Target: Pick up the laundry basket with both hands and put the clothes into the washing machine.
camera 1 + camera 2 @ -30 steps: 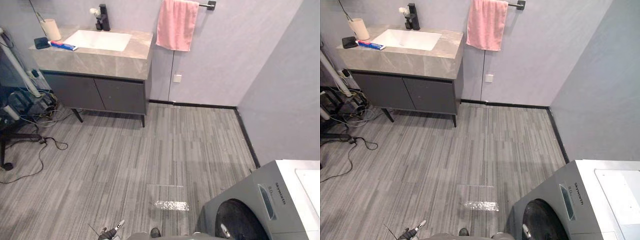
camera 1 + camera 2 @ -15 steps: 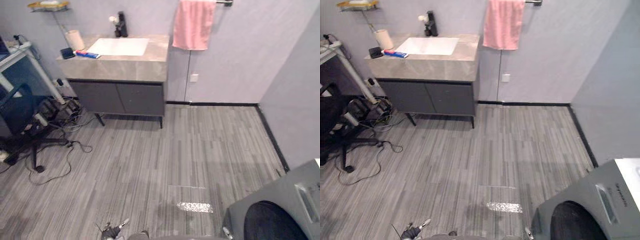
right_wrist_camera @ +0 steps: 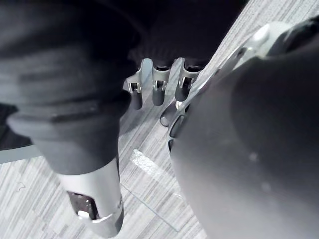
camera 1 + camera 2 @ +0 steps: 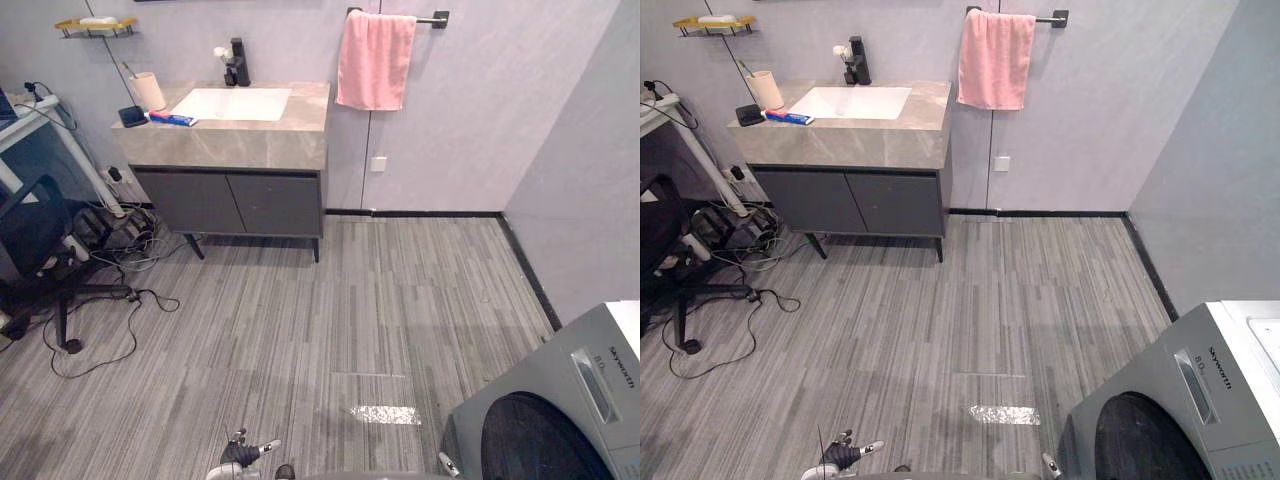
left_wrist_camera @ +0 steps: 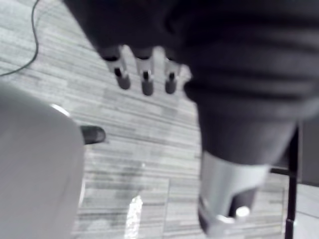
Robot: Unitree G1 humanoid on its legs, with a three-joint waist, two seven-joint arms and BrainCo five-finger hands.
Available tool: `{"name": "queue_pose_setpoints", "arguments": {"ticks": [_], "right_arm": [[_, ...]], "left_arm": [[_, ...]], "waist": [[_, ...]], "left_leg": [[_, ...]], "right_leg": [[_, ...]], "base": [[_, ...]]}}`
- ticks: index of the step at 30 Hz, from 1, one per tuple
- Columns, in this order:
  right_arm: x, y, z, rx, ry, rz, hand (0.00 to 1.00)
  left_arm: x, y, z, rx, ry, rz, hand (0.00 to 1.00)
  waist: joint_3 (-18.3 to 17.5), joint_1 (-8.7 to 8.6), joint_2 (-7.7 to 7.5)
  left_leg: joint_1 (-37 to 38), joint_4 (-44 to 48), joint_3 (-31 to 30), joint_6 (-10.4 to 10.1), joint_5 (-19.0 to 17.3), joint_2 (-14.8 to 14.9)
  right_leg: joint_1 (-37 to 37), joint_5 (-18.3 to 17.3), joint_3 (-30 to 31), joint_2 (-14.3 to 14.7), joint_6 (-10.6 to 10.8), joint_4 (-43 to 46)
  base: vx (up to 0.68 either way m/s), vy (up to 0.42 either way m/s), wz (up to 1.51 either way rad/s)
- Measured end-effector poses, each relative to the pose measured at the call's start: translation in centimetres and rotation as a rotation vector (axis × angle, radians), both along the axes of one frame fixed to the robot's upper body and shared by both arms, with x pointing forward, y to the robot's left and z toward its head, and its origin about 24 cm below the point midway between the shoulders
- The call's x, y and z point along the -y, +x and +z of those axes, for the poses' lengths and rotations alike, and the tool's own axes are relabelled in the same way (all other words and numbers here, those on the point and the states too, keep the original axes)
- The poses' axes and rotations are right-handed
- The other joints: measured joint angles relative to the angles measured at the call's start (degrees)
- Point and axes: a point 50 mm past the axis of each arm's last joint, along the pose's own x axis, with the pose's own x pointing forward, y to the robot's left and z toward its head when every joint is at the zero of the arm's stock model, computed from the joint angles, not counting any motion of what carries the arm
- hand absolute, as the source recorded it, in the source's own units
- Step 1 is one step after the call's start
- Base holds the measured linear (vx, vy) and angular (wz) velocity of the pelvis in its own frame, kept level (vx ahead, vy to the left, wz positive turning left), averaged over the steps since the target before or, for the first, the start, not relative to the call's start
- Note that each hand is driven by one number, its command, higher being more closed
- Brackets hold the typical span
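The washing machine stands at the near right with its round dark door facing into the room and, as far as I can judge, closed. Far across the striped floor are the vanity with its sink, a pink towel on the wall rail, and an office chair at the left. The left hand hangs low over the floor with fingers straight and relaxed and nothing in them. The right hand hangs the same way, loose and empty, likely because neither arm has a load to carry just now. Where the laundry basket and the clothes are I cannot tell. Empty hands beside a closed door would suit a robot looking for the basket as well as one whose clothes are already inside. Against half a second ago the whole picture has shifted, so the head has turned: more of the machine's front shows, while the room's things keep their places.
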Motion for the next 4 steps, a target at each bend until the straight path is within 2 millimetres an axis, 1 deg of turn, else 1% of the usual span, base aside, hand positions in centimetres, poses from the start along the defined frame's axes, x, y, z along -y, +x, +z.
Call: {"name": "queue_pose_setpoints", "arguments": {"ticks": [4], "right_arm": [[-0.44,0.12,-0.04,0.0,0.01,0.02,0.0]], "left_arm": [[-0.39,0.15,-0.06,-0.019,0.011,-0.005,0.0]], "waist": [[0.0,0.08,-0.98]], "left_leg": [[0.15,-0.01,-0.63,-0.16,0.07,0.28]], "right_leg": [[1.48,0.25,-0.35,0.63,-0.32,-1.43]], "base": [[-0.02,-0.012,0.1]]}}
